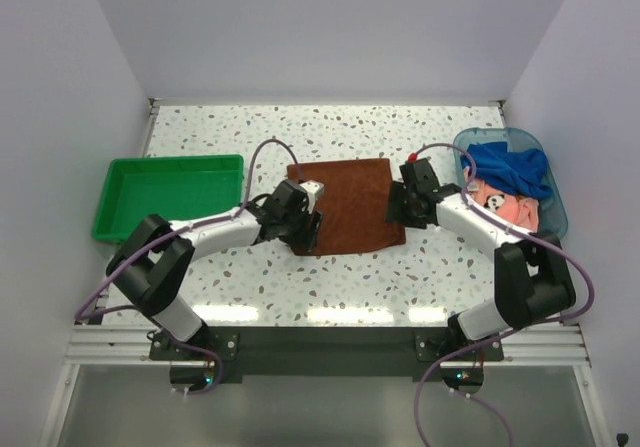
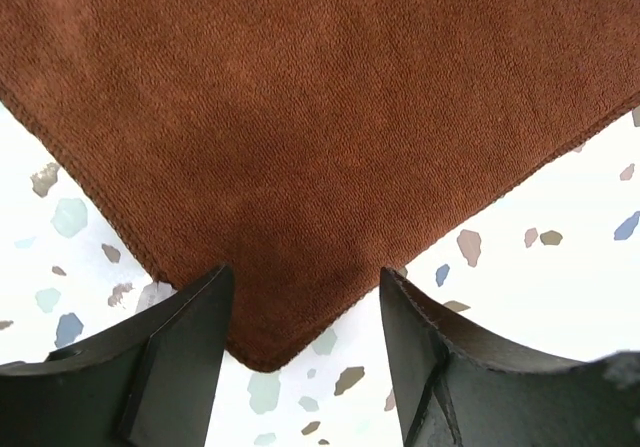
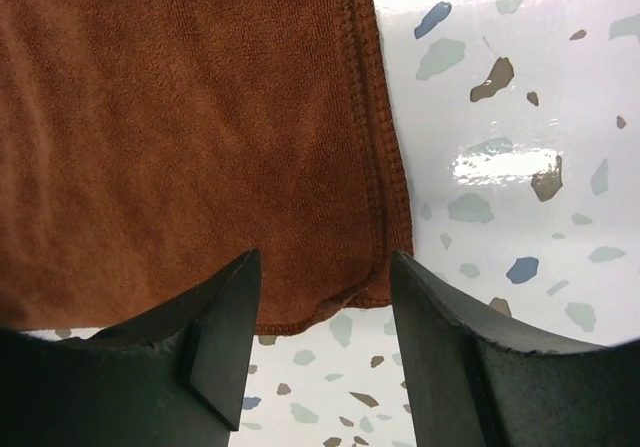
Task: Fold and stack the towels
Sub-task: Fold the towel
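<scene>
Arms: the white and black left arm and right arm rise from the near edge of the surface and reach inward toward its middle.
Left tool: the left tool is released. Its two black fingers stand apart on either side of the near left corner of the towel, and that rounded corner lies flat between them, not pinched.
Right tool: the right tool is also released. Its jaws stand apart over the near right corner of the same towel, whose stitched hem runs up between them.
Towel being worked: a rust-brown, soft cloth rectangle lies flat and already folded in the middle of the white speckled surface, between the two tools.
Left side: a green rectangular plastic tray sits on the surface, well apart from the brown towel.
Right side: a clear blue plastic tub sits beside the right arm.
Inside the tub: a crumpled royal blue towel fills the far part, and a bunched pink towel with small white and dark markings lies in the near part, touching the blue one.
</scene>
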`<act>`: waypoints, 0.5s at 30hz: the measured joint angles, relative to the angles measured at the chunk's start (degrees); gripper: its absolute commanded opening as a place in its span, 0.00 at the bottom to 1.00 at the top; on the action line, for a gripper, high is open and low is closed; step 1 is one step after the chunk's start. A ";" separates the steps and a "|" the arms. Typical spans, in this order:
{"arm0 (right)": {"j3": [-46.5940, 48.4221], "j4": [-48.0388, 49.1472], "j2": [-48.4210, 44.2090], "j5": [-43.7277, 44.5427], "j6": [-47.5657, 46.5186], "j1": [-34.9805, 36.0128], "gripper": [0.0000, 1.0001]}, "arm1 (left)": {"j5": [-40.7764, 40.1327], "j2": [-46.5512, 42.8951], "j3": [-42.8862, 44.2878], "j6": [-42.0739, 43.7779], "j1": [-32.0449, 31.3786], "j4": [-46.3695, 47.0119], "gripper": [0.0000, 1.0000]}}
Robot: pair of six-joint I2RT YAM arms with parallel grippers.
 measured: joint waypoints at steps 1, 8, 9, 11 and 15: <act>-0.17 0.07 0.00 0.00 0.31 0.09 0.57 | -0.02 -0.09 0.00 -0.11 0.00 -0.22 0.66; -3.78 0.70 0.00 0.17 1.73 0.26 0.45 | -0.68 -4.33 -2.54 -5.84 0.00 -1.51 0.65; -4.24 0.61 0.00 0.22 1.81 0.28 0.42 | -0.85 -5.09 -3.08 -6.99 0.00 -1.70 0.65; -5.42 0.52 -0.02 0.26 2.32 0.28 0.38 | -1.16 -6.01 -3.91 -9.22 0.00 -1.99 0.63; -6.93 0.24 -0.09 0.26 3.06 0.28 0.33 | -2.16 -6.69 -5.40 -13.68 0.00 -2.36 0.60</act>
